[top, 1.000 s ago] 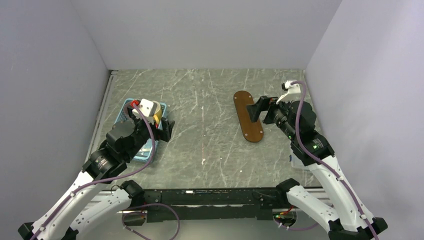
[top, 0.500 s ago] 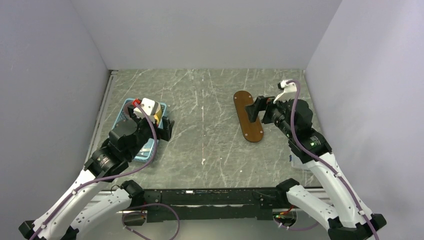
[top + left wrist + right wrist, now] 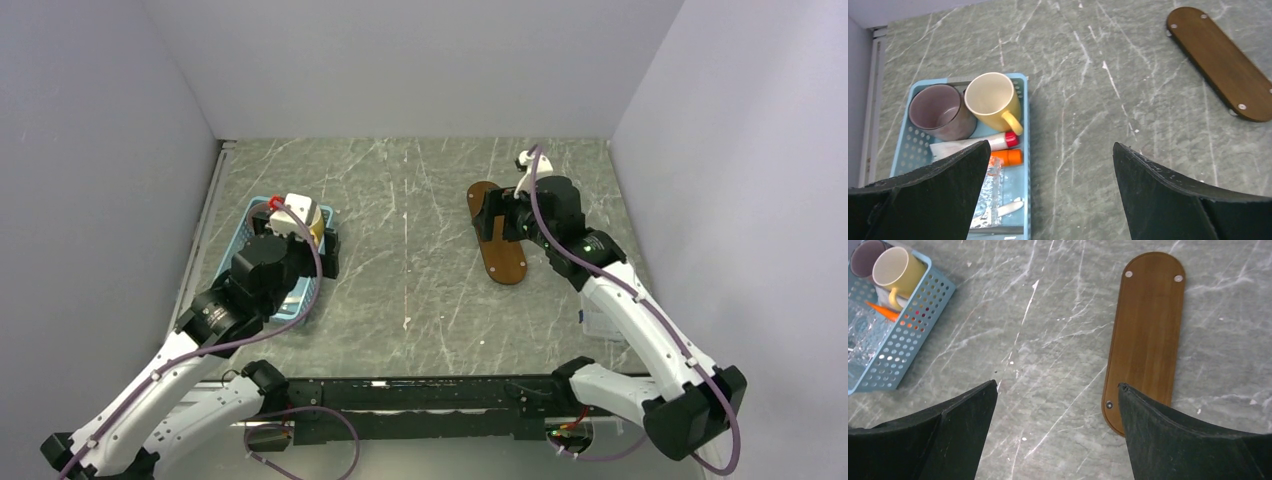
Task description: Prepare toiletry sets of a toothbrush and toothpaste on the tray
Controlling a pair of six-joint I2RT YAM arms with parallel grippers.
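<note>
The dark-brown oval tray (image 3: 505,260) lies on the table right of centre; it also shows in the left wrist view (image 3: 1220,65) and the right wrist view (image 3: 1148,330). My right gripper (image 3: 491,216) hangs open and empty over its far half; in its own view (image 3: 1058,385) the right finger overlaps the tray's near end. The orange toothpaste (image 3: 1007,157) lies in the light-blue basket (image 3: 1020,125). A thin white toothbrush end (image 3: 1010,207) shows there beside crinkly clear wrapping; the rest is hidden. My left gripper (image 3: 1050,145) is open and empty above the basket's right rim.
The basket also holds a yellow mug (image 3: 993,97), a grey-purple mug (image 3: 940,111) and a white tube with a red cap (image 3: 983,144). Grey walls close in the table on the left, back and right. Bare marble-patterned table (image 3: 410,250) lies between basket and tray.
My right arm has shifted slightly left, keeping its open gripper over the tray. My left gripper has shifted slightly at the basket's right side.
</note>
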